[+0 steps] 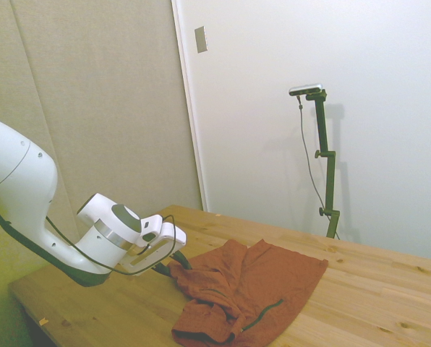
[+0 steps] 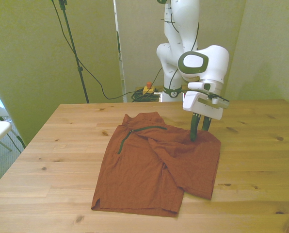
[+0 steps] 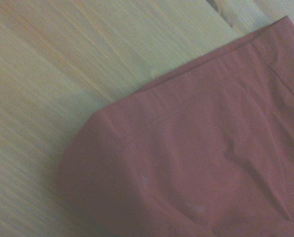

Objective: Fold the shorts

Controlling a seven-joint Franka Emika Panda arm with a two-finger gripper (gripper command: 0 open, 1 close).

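Reaching in low over the wooden counter (image 1: 360, 289) in the side view, the white arm (image 1: 27, 195) brings its hand (image 1: 173, 266) down to the left edge of the shorts (image 1: 252, 293). The dark fingers meet the rust-red fabric where it bunches up into a ridge, and they look partly open on that raised edge. The shorts lie crumpled on the counter, one dark zip line running across the lower part.

Seen from the front view, the shorts (image 2: 154, 167) spread over the middle of the counter (image 2: 47, 160), partly doubled over: a flap lies diagonally across the cloth, with a thick fold edge running down toward the near hem. A dark zipper (image 2: 135, 131) shows near the far edge, toward the front view's left. The hand (image 2: 197, 132) stands at the far corner of the shorts on the front view's right, its fingers pointing down, partly open on the cloth there.

Close up in the wrist view, a rounded corner of the shorts (image 3: 196, 153) rests flat on the pale wood (image 3: 63, 74), with a stitched hem along one edge. The picture is soft and blurred.
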